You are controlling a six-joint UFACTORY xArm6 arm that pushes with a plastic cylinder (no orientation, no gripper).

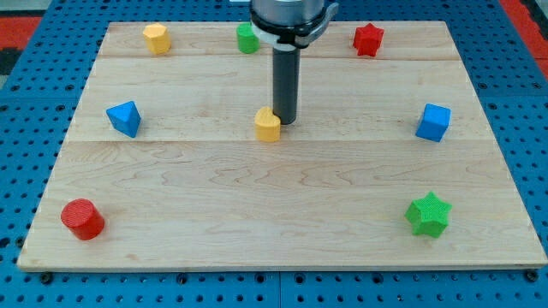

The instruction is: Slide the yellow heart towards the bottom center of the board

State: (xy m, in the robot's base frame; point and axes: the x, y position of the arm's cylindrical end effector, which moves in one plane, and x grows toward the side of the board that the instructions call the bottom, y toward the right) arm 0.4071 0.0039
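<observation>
The yellow heart (pixel 268 125) lies near the middle of the wooden board (pixel 282 197). My tip (pixel 284 120) rests on the board just to the right of and slightly above the heart, touching or almost touching its upper right side. The rod rises straight up to the arm at the view's top.
A yellow hexagon (pixel 156 38), a green block (pixel 247 38) and a red star (pixel 367 39) line the top edge. A blue triangle (pixel 125 118) sits at left, a blue cube (pixel 433 121) at right, a red cylinder (pixel 82 219) bottom left, a green star (pixel 427 214) bottom right.
</observation>
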